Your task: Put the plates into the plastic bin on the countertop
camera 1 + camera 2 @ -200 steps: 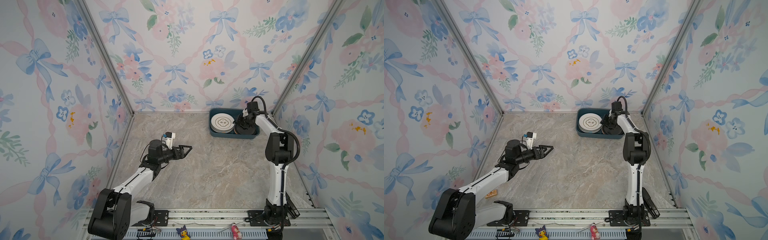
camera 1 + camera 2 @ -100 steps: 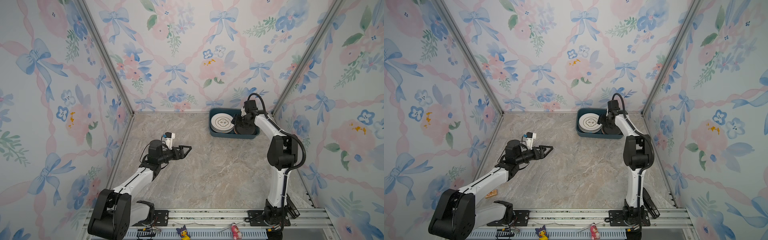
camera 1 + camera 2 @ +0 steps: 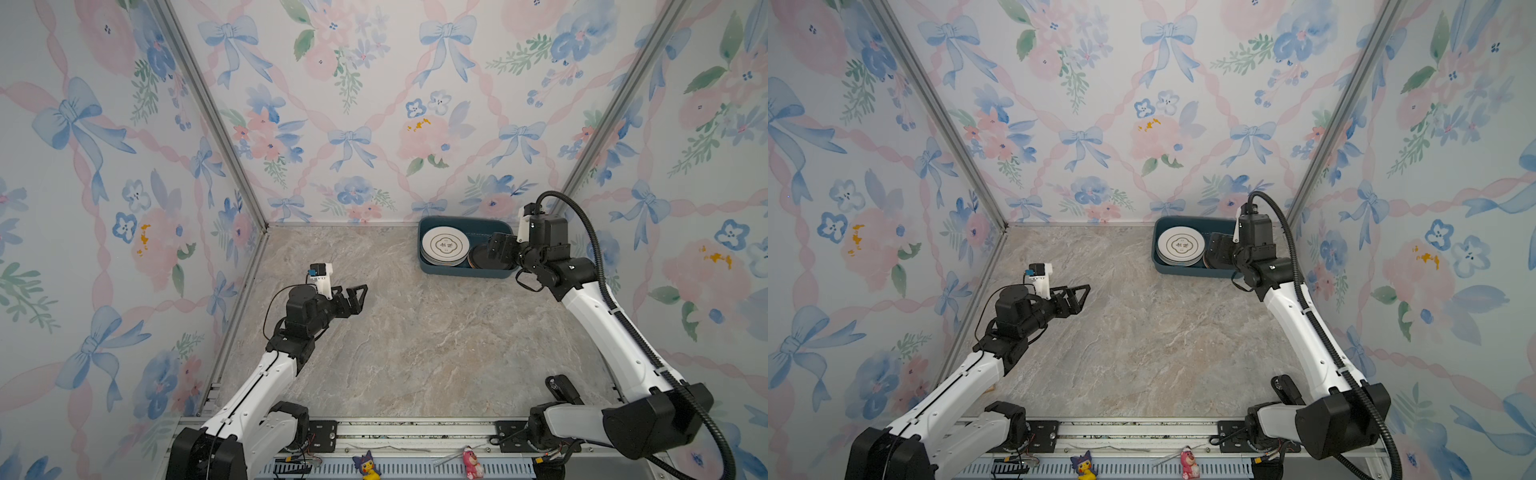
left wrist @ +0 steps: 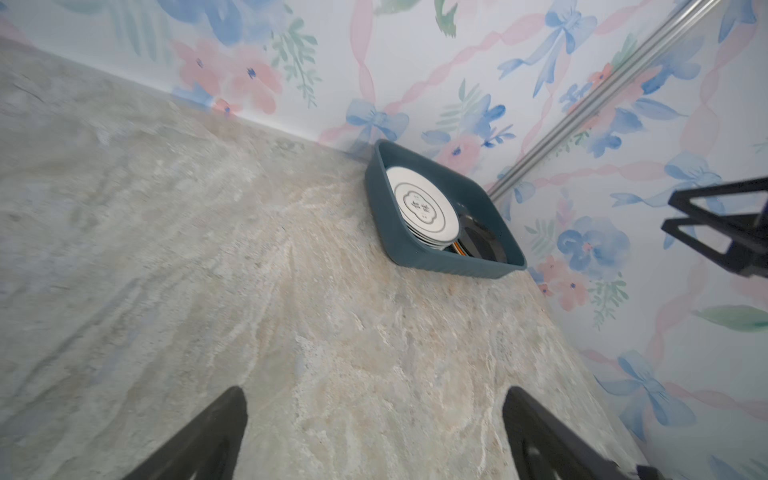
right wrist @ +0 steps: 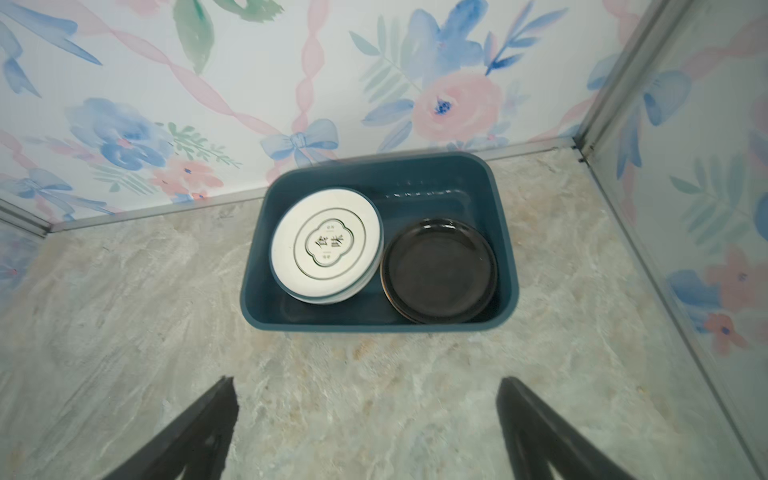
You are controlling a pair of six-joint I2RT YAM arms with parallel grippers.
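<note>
**Q:** Where are the plates?

**A:** All plates in view are found inside the plastic bin [image 5: 374, 328]. The bin is set on the table [image 3: 415, 332] against the back wall, toward the right corner. A stack of white plates, topped by the cloud-emblem plate [image 5: 326, 245], is seen in one half. The black plate [image 5: 438, 272] is laid flat in the other half, just beside the stack. An orange plate edge [image 4: 456, 248] is noted beneath the black plate. No plate is seen on the table outside the bin.

**Q:** What is the state of the hands?

**A:** The right hand [image 5: 366, 386] is held wide and empty, raised near the bin. The left hand [image 3: 358, 300] is likewise spread wide and empty, well apart from the bin, above the table's left part.

**Q:** How are the plates expected to handle?

**A:** The plates are judged stiff, glossy and probably slippery. They are judged brittle if dropped and heavy when stacked. A hold at the rim is advised, with one finger under the lip and one above. Access to any rim is judged tight, since the black plate is lodged between the stack and the bin wall.
</note>
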